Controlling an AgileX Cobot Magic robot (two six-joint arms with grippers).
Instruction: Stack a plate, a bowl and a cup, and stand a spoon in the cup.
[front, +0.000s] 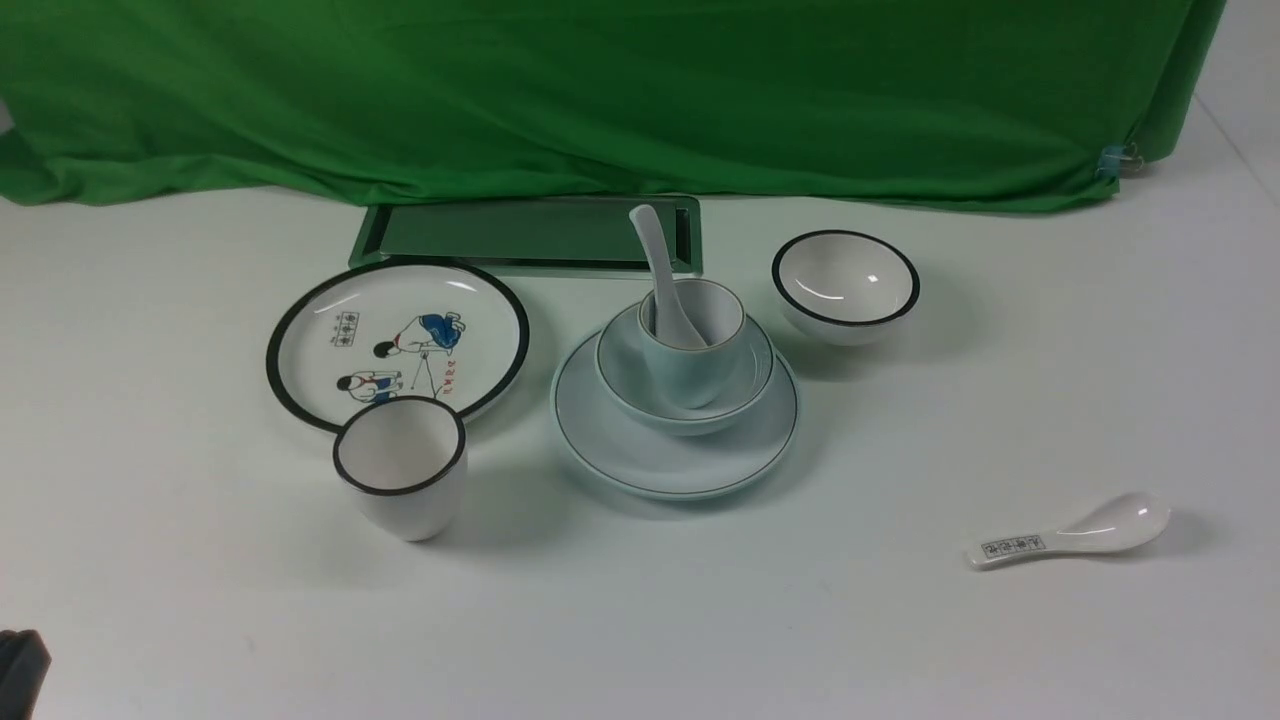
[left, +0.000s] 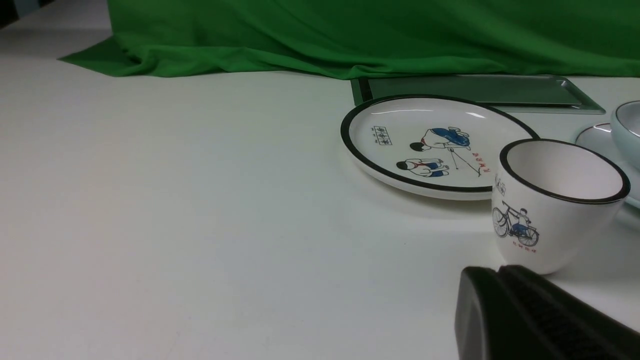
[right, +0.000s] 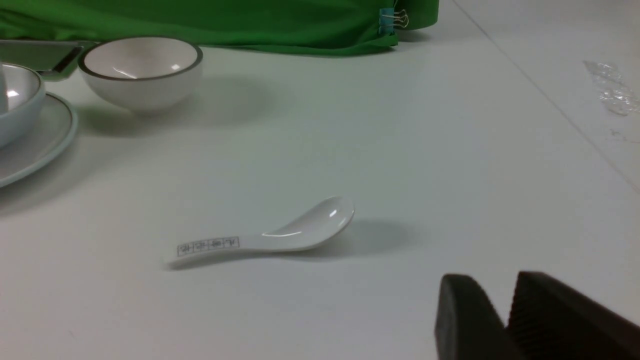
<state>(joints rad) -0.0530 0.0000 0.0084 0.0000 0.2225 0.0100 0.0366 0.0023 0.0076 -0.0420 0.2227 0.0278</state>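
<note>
The stack looks done: the plate (front: 640, 455) sits on the tabletop (front: 200, 600) near centre, the bowl (front: 625, 385) rests in it, the cup (front: 695, 375) stands in the bowl, and the spoon (front: 662, 275) stands in the cup w/ its scoop down and its handle leaning up and away toward the green cloth (front: 600, 90), tilted a bit to the robot's left. Both arms are low and pulled back to the near side, well apart from the stack. The left tool (left: 497, 272) is clenched on nothing, near the black-rimmed cup (left: 555, 210), w/ the picture plate (left: 425, 145) beyond it. The right tool (right: 507, 295) shows a narrow gap between its jaws and grasps nothing; the patterned spoon (right: 260, 237) lies flat on the tabletop ahead of it, long axis running crosswise to the tool. The black-rimmed bowl (front: 845, 285) stands just right of the stack. From either tool the stack lies forward and inward; the left one seems slightly nearer, though that is hard to judge. Likely nothing is left to move, provided the leaning spoon stays balanced.
</note>
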